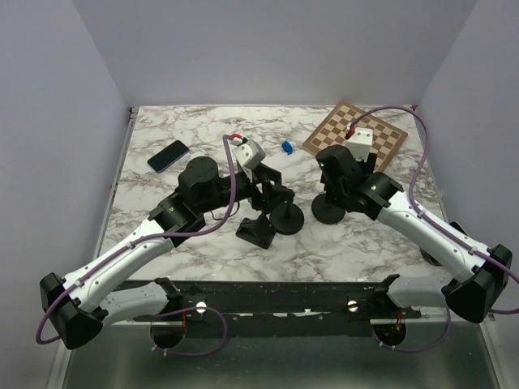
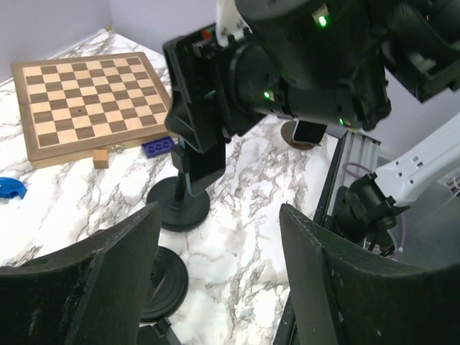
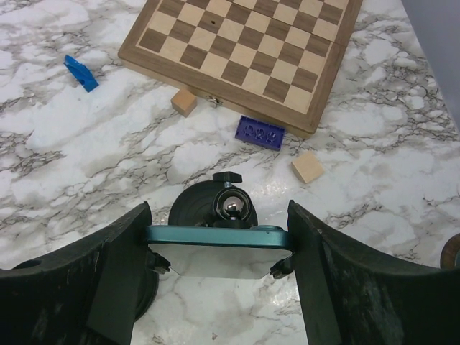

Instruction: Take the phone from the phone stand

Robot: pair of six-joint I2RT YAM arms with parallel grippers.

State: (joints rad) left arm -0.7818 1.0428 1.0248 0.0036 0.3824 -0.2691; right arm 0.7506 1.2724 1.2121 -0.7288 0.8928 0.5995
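Right gripper [image 3: 218,224]: clamped on the phone [image 3: 219,253], one finger pressed against each long side. The phone is held across its width between the fingers and sits in the phone stand [image 3: 205,207]. The cradle's small black claws show at its lower corners. The stand's ball joint and round black base sit just beyond its far edge. In the left wrist view the same phone [image 2: 202,169] stands tilted on its post, with the right arm's black housing directly over it.

Left gripper [image 2: 219,215]: released, fingers spread wide with nothing between them. It is just beside the stand and aimed toward the phone, not touching either one. Below it is the round base of a second stand [image 2: 164,282], which holds no phone.

Further out on the marble table [image 1: 324,247]:
- A chessboard [image 3: 244,43] lies flat beyond the stand.
- A blue brick [image 3: 259,132] sits at the chessboard's near edge.
- One wooden cube [image 3: 184,101] touches that edge, and another cube [image 3: 307,167] sits apart, closer to the stand.
- A small blue piece [image 3: 79,73] lies off to the left.
- A dark handset [image 1: 168,156] lies flat at the far left of the table, well apart from both arms.
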